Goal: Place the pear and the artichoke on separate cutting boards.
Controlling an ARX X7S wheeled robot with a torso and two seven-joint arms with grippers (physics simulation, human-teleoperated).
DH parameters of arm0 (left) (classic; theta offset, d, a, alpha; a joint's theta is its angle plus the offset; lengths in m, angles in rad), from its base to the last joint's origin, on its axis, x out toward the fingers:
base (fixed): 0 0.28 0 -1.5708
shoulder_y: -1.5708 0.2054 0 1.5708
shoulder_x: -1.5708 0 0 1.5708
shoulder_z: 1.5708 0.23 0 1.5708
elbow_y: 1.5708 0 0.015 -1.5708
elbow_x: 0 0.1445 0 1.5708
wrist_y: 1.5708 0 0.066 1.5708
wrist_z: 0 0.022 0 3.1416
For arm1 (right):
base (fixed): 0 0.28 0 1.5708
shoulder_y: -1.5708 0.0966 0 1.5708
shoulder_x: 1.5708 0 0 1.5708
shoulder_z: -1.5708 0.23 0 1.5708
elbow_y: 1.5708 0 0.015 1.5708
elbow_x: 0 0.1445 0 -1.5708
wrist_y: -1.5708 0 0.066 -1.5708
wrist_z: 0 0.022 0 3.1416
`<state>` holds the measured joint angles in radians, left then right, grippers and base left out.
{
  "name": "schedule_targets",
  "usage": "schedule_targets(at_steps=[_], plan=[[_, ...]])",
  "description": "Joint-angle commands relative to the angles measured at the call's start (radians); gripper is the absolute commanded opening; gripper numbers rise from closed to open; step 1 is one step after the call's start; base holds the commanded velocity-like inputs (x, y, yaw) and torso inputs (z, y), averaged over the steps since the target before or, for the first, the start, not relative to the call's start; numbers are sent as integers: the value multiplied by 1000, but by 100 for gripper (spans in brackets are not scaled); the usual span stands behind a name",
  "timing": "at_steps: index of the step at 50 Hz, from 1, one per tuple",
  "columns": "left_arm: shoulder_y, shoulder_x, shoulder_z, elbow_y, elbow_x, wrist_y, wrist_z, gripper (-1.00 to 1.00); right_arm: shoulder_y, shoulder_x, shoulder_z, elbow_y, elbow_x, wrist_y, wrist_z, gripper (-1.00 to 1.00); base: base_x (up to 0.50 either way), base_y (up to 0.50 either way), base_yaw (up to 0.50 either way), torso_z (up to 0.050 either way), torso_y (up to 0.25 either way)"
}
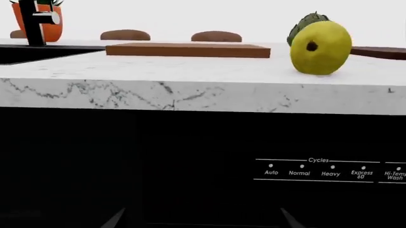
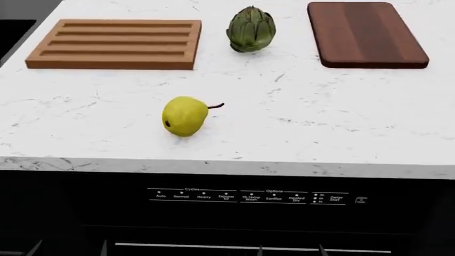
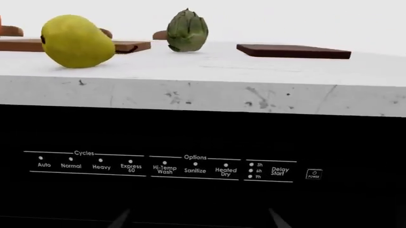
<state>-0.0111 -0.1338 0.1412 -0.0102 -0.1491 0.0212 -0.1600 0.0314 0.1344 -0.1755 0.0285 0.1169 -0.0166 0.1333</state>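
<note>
- The pear point(image 2: 185, 116) lies on its side on the white counter point(image 2: 341, 133), in the middle of the head view, on no board.
- The artichoke point(image 2: 251, 29) sits at the top, between the grooved board point(image 2: 117, 44) and the dark board point(image 2: 366, 34).
- You can see the grippers' fingertips spread wide apart, so I can tell they are open.
- Lift one arm over the pear and grab its fat middle.

This is a home kitchen, rendered in simulation. A white marble-patterned counter point(image 2: 341, 133) with grey veining runs across the scene, and built in below it is a black dishwasher point(image 3: 190, 190) whose control strip point(image 3: 168, 167) reads Cycles, Auto, Normal, Heavy, Express 60, Hi-Temp Wash, Sanitize, Heated Dry and Delay Start. On the counter lie two wooden cutting boards, a grooved light-tan one point(image 2: 117, 44) and a smooth reddish-brown one point(image 2: 366, 34). A black faucet point(image 1: 33, 21) stands over a dark sink point(image 1: 38, 52), with an orange plant pot point(image 1: 47, 21) behind it and rounded chair backs point(image 1: 216, 36) beyond the far edge.
</note>
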Motion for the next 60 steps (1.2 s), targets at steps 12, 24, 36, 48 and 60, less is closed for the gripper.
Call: schedule_targets(at_steps=[12,24,36,48,60], plan=[[-9,-23,38,-12,-9,10,16,100,-2,11,-12,-2,15,-16,22,100,0,-139,0,41,0],[-5,-27,40,3,-24,19,7,100,3,20,-26,-2,14,-2,31,100,0,0,0,50,0],[-5,-32,45,-5,-48,29,15,100,-2,27,-35,-3,0,-15,52,100,0,0,0,50,0],[37,-97,43,271,-96,-229,-39,100,10,73,7,-282,59,239,92,100,0,0,0,26,0],[-315,-267,-325,1033,-700,-1195,-275,100,291,255,262,-881,411,1031,153,100,0,0,0,0,0]])
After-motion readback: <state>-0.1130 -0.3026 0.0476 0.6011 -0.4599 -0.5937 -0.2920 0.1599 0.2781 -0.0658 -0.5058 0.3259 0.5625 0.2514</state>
